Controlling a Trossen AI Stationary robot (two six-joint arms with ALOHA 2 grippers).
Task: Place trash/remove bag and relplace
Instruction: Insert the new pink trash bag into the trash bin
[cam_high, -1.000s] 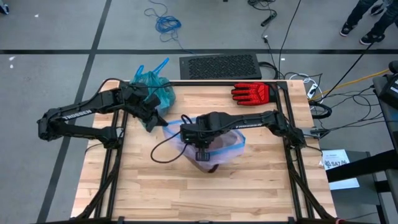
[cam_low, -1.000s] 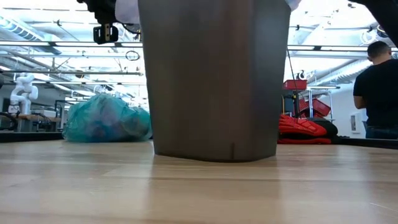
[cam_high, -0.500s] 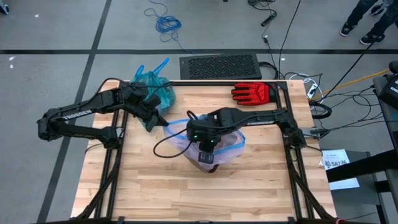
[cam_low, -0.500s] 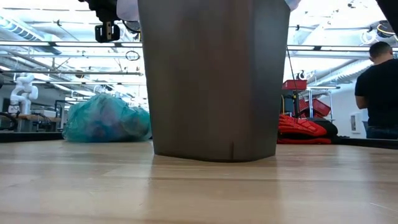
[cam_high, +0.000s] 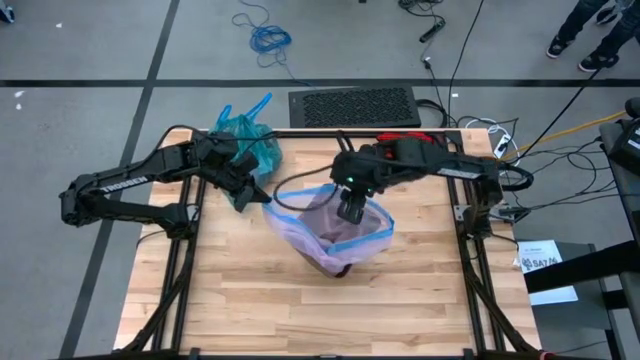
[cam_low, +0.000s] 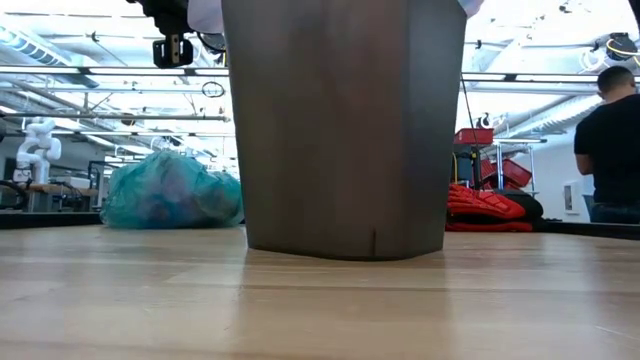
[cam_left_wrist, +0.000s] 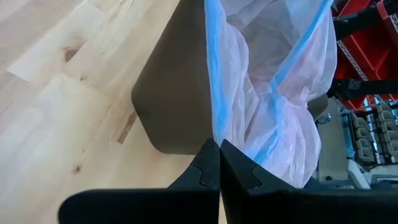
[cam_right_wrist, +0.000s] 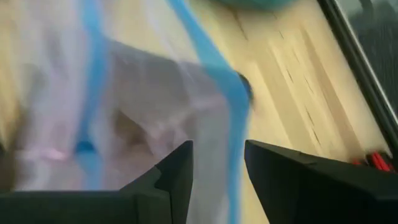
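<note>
A grey-brown bin (cam_low: 345, 125) stands mid-table, with a pale pink translucent bag (cam_high: 335, 235) with a blue strip draped in and over its mouth. My left gripper (cam_left_wrist: 219, 163) is at the bin's left side (cam_high: 262, 197), shut on the pink bag's rim. My right gripper (cam_high: 350, 212) hangs open over the far right part of the bag's mouth, and the blue strip (cam_right_wrist: 236, 124) runs under the gap (cam_right_wrist: 217, 171) between its fingers. The knotted teal-green bag (cam_high: 245, 140) lies at the table's far left. The trash is hidden. My left gripper pinches the pink bag's blue-strip rim (cam_left_wrist: 213, 130) between its two shut fingers. It comes from the table's left, slanting down. From the fingers the rim runs straight to the bin's mouth, and the rest of the bag lies over and inside the bin. Whether my right gripper touches the bag cannot be told.
A red glove (cam_low: 485, 205) lies at the far right, mostly under my right arm in the high view. A person (cam_low: 610, 140) stands beyond the table's right. Bare wood (cam_high: 300, 310) spreads in front of the bin.
My right gripper has drawn back from above the bin's near left part toward the table's far right. It now hangs over the far right of the bag's mouth. With the arm away, the bag's blue rim shows as a wide loop over the bin.
</note>
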